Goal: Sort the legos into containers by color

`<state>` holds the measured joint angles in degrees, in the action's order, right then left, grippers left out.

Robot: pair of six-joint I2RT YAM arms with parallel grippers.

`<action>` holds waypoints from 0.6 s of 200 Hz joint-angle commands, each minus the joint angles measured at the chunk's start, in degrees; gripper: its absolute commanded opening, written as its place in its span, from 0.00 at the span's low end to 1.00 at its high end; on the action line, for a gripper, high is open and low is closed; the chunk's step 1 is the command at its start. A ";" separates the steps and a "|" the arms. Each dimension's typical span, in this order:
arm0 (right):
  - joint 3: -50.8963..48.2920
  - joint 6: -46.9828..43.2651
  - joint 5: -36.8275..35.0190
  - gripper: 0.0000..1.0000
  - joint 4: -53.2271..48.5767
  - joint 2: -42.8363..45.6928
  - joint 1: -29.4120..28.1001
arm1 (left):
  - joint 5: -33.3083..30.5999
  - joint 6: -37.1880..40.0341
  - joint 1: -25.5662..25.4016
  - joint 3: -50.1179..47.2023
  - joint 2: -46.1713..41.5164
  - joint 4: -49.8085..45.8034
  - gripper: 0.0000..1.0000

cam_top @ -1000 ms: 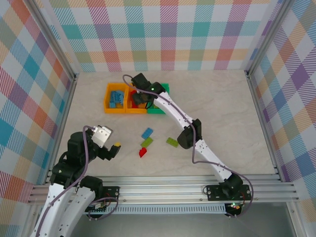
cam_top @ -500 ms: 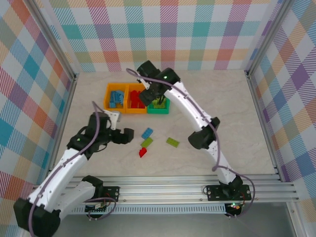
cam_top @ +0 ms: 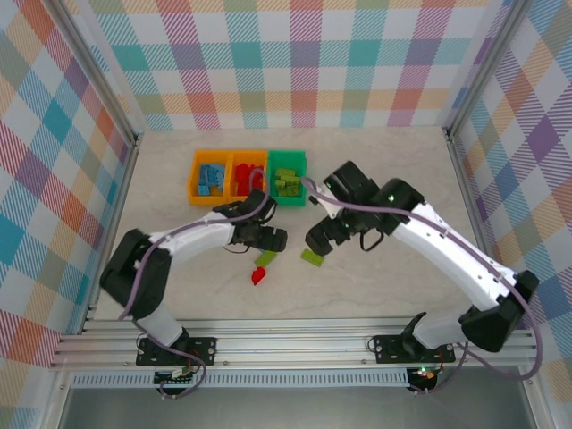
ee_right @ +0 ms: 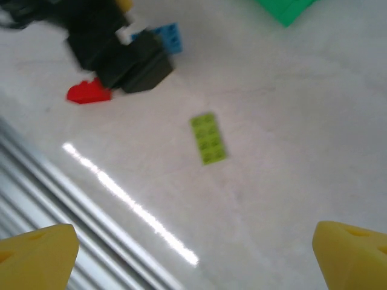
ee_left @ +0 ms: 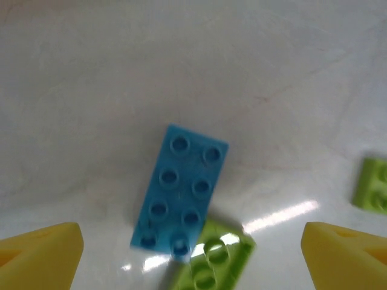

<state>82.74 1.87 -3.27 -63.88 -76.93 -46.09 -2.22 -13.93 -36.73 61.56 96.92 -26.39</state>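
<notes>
Left gripper [cam_top: 271, 239] first: it's low over the pale table [cam_top: 402, 179], jaws spread wide and gripping nothing. From its wrist camera the yellow fingertips [ee_left: 42, 254] sit at the two bottom corners, and the blue lego [ee_left: 180, 190] lies flat between and just ahead of them, studs up. The near end of that blue one touches a lime green lego [ee_left: 211, 260], which pokes out below the gripper in the overhead view. A little nearer the arm bases there's a red lego [cam_top: 258, 276], on its own.

Over to the right gripper [cam_top: 320, 239]: open as well, yellow fingertips [ee_right: 36, 254] far apart with nothing in them, hovering above the table. Below it lies a second green lego [ee_right: 208, 139], flat and well clear of the others. The wrist camera there also catches the left gripper's dark body with the blue lego beside it.

Further back, against the far side, the three bins stand touching in a row. The left orange bin [cam_top: 192, 183] has blue legos in it. The middle orange bin [cam_top: 248, 155] holds red ones. The green bin [cam_top: 304, 174] on the right holds lime green ones.
</notes>
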 commanded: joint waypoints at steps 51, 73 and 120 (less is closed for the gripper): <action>-12.04 13.50 9.60 0.99 11.50 8.13 -1.46 | -7.26 0.12 -0.45 5.27 10.59 1.30 0.64; -11.90 14.32 12.30 0.98 12.03 7.34 -1.60 | -10.03 -1.69 -0.45 4.09 9.79 1.80 0.47; -13.31 17.99 16.33 0.99 18.52 7.49 -1.90 | -13.37 -5.43 2.37 1.73 0.23 3.85 0.35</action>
<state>70.24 16.78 9.72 -50.17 -69.71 -47.68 -12.49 -16.58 -36.34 64.23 104.97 -23.55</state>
